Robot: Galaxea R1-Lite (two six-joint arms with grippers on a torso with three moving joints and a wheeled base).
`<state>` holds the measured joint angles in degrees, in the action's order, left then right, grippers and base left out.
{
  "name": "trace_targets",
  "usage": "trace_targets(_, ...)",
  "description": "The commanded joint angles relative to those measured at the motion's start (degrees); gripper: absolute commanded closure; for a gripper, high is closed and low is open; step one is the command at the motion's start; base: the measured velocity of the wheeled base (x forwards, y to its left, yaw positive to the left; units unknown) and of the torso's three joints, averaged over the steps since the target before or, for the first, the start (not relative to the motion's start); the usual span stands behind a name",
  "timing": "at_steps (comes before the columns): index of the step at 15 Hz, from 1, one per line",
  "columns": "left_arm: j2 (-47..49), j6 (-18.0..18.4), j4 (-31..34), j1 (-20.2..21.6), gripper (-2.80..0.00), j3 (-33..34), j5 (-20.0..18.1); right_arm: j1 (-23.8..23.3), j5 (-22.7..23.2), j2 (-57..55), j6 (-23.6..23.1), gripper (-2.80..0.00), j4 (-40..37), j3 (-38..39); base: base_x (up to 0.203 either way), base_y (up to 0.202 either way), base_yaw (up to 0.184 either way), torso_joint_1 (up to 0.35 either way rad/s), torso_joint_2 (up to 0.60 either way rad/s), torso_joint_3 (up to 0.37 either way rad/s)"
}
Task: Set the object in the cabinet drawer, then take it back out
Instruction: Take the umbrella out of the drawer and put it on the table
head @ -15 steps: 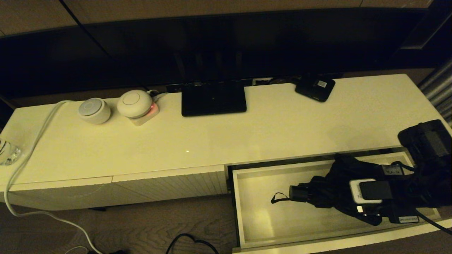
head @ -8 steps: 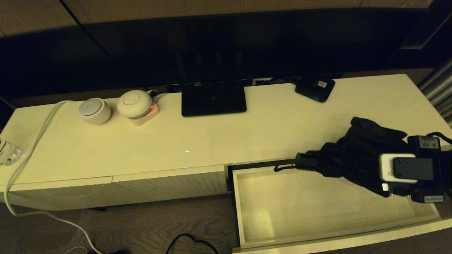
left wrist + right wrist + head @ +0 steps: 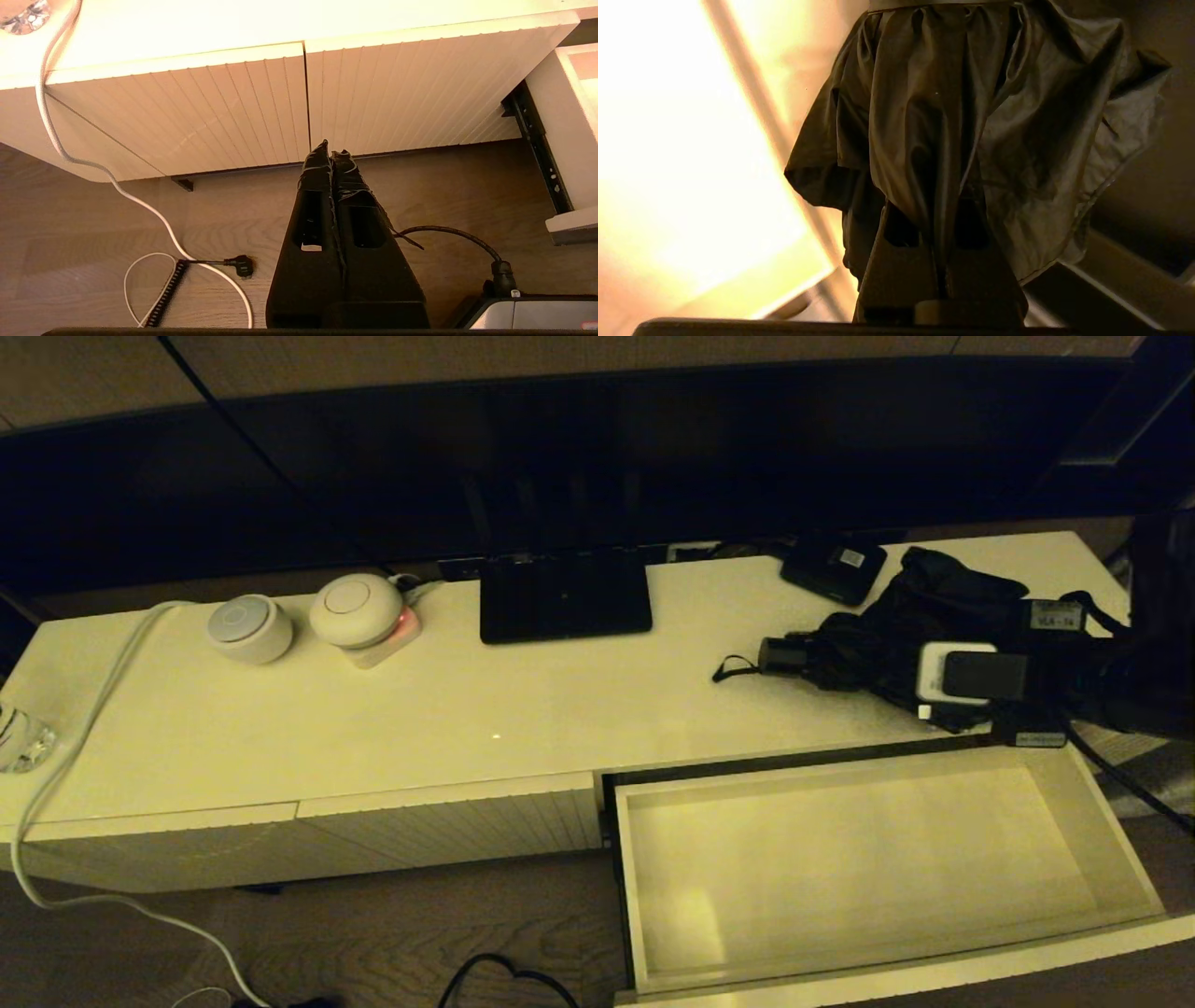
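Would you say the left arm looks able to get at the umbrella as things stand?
Probably not easily: the left gripper hangs low before the closed ribbed fronts, far from the umbrella, which the right gripper already holds over the cabinet top.

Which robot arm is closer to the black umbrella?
The right. Its tool is shut on the umbrella above the cabinet top. The left tool hangs low by the ribbed fronts.

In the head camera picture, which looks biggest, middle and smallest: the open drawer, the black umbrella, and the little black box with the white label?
1. Wide cream-white open drawer.
2. Black bunchy folding umbrella, partly hidden by the right arm's camera.
3. Small flat black box with a white label; it sits farther back, so it may look smaller than it is.
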<state>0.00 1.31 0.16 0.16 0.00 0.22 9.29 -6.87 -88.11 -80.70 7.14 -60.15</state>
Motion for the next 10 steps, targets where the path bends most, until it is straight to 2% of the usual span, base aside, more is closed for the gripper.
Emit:
trace_targets(1, 0.00, 0.01, 0.01, 0.02, 0.00, 0.18, 0.04, 0.03, -0.23, -5.97, -0.94, 0.00, 4.75, -0.56, 0.000, 0.000, 0.000, 0.000, 0.00, 0.000)
trace_targets(5, 0.00, 0.01, 0.01, 0.02, 0.00, 0.18, 0.04, 0.03, -0.42, -8.48, -1.30, 0.00, 7.15, -1.29, 0.000, 0.000, 0.000, 0.000, 0.00, 0.000)
trace_targets(6, 0.00, 0.01, 0.01, 0.02, 0.00, 0.18, 0.04, 0.03, -0.49, -8.52, -1.78, -2.80, 7.09, -1.00, 0.000, 0.000, 0.000, 0.000, 0.00, 0.000)
trace_targets(10, 0.00, 0.01, 0.01, 0.02, 0.00, 0.18, 0.04, 0.36, -0.53, -7.21, -2.42, -2.80, 7.36, -1.45, 0.000, 0.000, 0.000, 0.000, 0.00, 0.000)
